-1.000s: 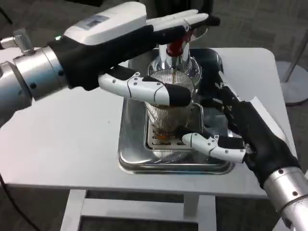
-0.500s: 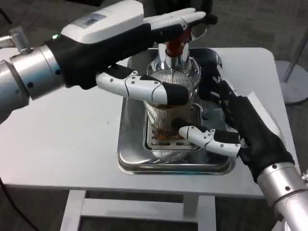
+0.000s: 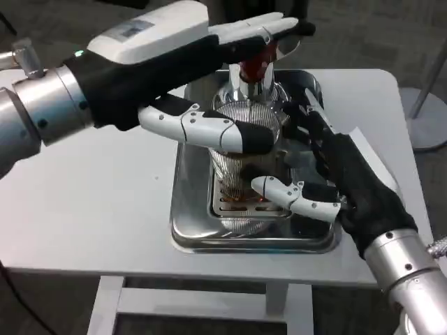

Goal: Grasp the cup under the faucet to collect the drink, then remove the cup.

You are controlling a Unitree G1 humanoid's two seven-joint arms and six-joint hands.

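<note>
Under the faucet (image 3: 253, 75), head view: the cup (image 3: 246, 164), clear and ribbed, stands upright on the slotted grate of the steel drip tray (image 3: 187, 223), which sits mid-desk toward the far edge. Cup's long axis is vertical, mouth directly below the spout. Right hand (image 3: 334, 183) is the nearer one for the grasp: it comes in from the desk's right side, cup lies just to its left, one white finger runs across the cup's near lower wall and the dark fingers reach along the far right side. Whether those fingers actually press the glass can't be told; they look loosely wrapped, not clamped. Left hand (image 3: 202, 77) sits higher: upper fingers lie flat and together on the red tap handle (image 3: 255, 64), and the lower digit crosses in front of the cup's rim, touching or just in front of it, unclear which. It grips nothing visibly. Contents: a shallow amber layer shows low in the cup, so filling looks early. Tray otherwise holds only the grate. Judgement: the next move turns on the right hand closing around the cup before lifting it clear toward the near right edge.
</note>
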